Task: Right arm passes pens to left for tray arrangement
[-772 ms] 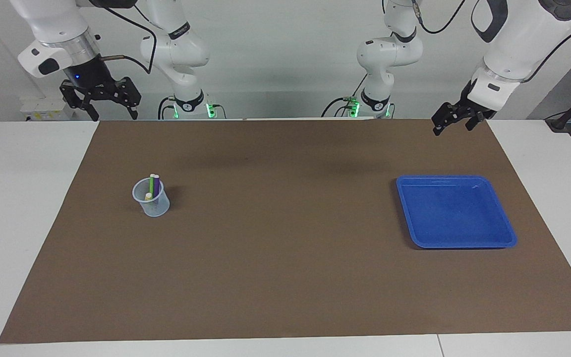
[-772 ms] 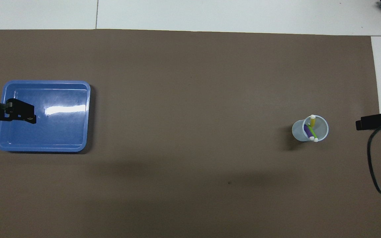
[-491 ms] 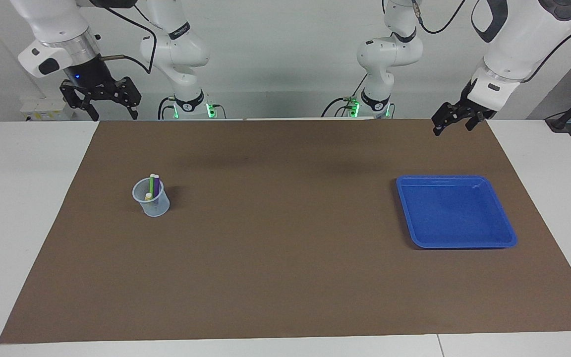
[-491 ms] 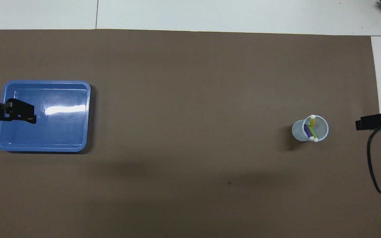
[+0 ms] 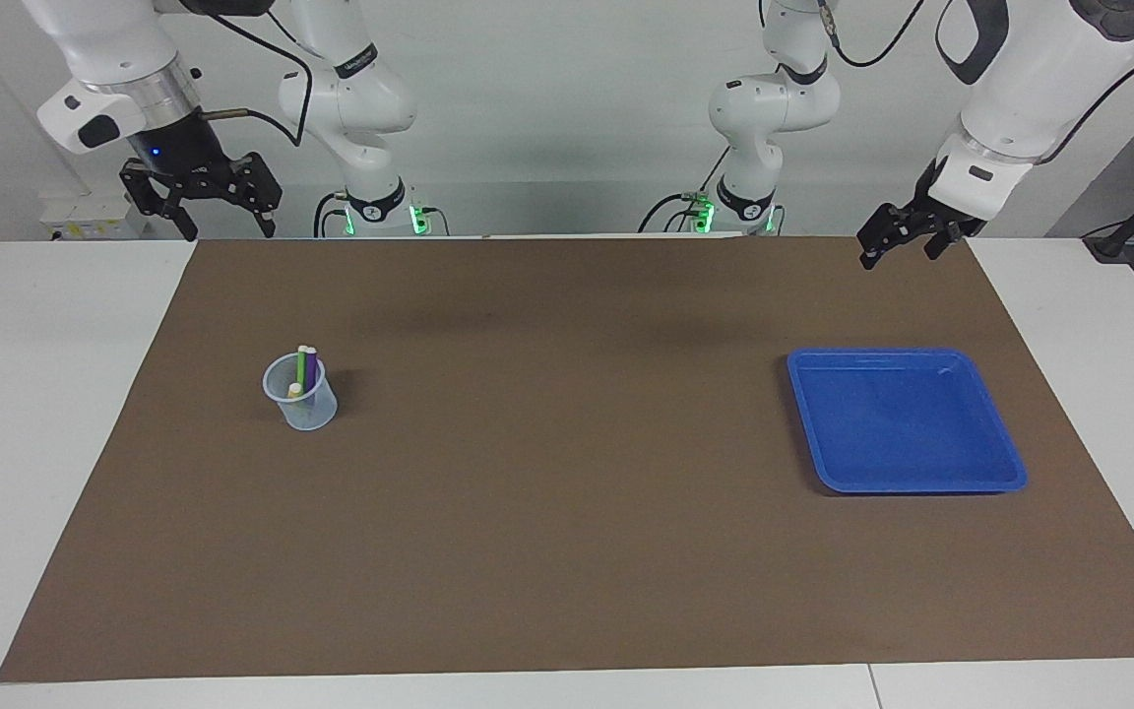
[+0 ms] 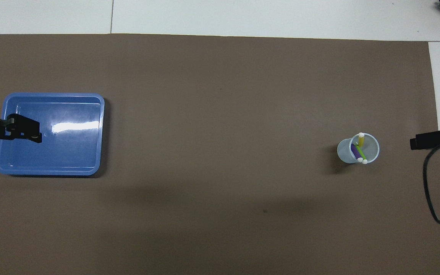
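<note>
Pens (image 5: 303, 372) stand bunched in the translucent cup (image 5: 301, 394) inward of my spread right gripper (image 5: 201, 197), so I should descend on one protruding tip, while my left gripper (image 5: 907, 236), fingers probably apart, waits above the tray (image 5: 907, 421).

A white table (image 5: 55, 414) carries a large brown mat (image 5: 567, 512) that covers most of its top. Two things stand on the mat, well apart: a blue tray (image 5: 1005, 463) toward the left arm's end, and a small clear cup (image 5: 311, 409) toward the right arm's end.
</note>
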Motion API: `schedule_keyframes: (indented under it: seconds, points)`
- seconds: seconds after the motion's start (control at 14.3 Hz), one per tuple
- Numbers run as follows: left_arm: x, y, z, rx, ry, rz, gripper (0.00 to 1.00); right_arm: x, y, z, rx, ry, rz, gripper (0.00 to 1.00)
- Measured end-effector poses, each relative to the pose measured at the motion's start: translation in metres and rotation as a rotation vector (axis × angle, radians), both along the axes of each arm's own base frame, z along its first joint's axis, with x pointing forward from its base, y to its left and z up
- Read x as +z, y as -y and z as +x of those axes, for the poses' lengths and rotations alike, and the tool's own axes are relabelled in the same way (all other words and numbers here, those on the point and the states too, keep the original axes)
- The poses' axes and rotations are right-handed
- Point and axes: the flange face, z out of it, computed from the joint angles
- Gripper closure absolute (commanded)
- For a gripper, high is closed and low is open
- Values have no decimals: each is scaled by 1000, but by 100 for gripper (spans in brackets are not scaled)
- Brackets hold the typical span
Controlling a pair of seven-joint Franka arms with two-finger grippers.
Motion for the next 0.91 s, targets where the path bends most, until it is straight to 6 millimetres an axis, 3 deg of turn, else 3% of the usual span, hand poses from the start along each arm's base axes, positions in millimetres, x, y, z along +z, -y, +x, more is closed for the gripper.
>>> schedule_keyframes:
  seconds: [0.63,0.91]
  points:
    - [0,0,0,0,0,0,0,-2,-4,1,7,-2,0,0]
    - [0,0,0,0,0,0,0,-18,-1,12,6,10,-15,0]
